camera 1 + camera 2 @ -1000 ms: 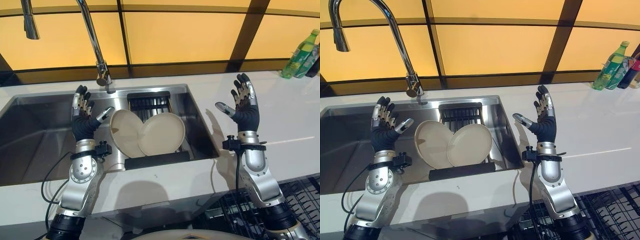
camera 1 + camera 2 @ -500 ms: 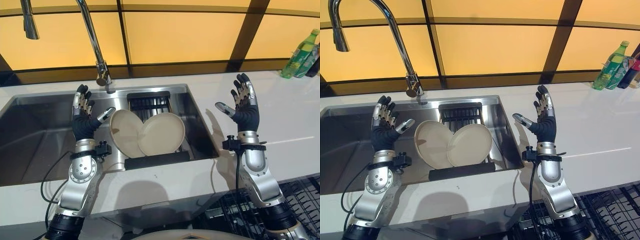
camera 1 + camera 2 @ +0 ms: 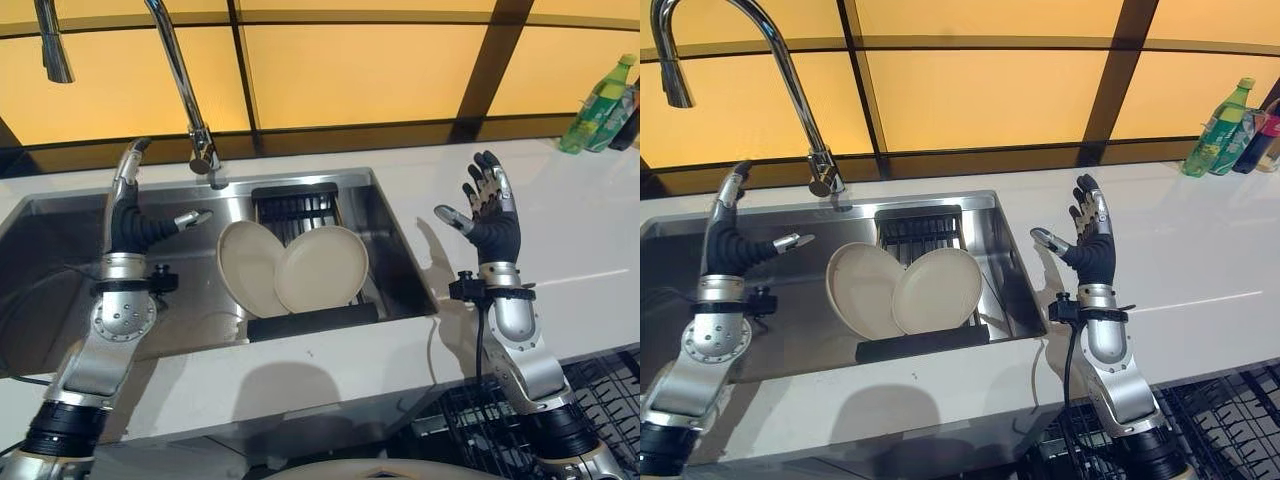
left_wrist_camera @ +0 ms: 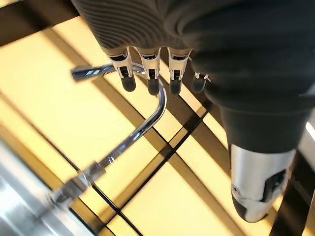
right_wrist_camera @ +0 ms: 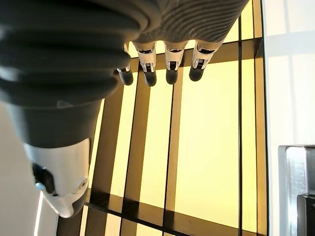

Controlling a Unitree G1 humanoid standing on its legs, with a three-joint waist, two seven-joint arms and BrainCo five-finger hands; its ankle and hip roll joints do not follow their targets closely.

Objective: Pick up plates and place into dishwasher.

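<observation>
Cream plates lean on edge in the sink, on a dark rack. They look hard, smooth and easy to break; grab the top rim. Left robot hand and right robot hand are both open and empty.

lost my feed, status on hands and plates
Left hand open, raised over sink. Right hand open above counter. Two plates leaning in the rack, untouched. Nothing blocking.
</observation>
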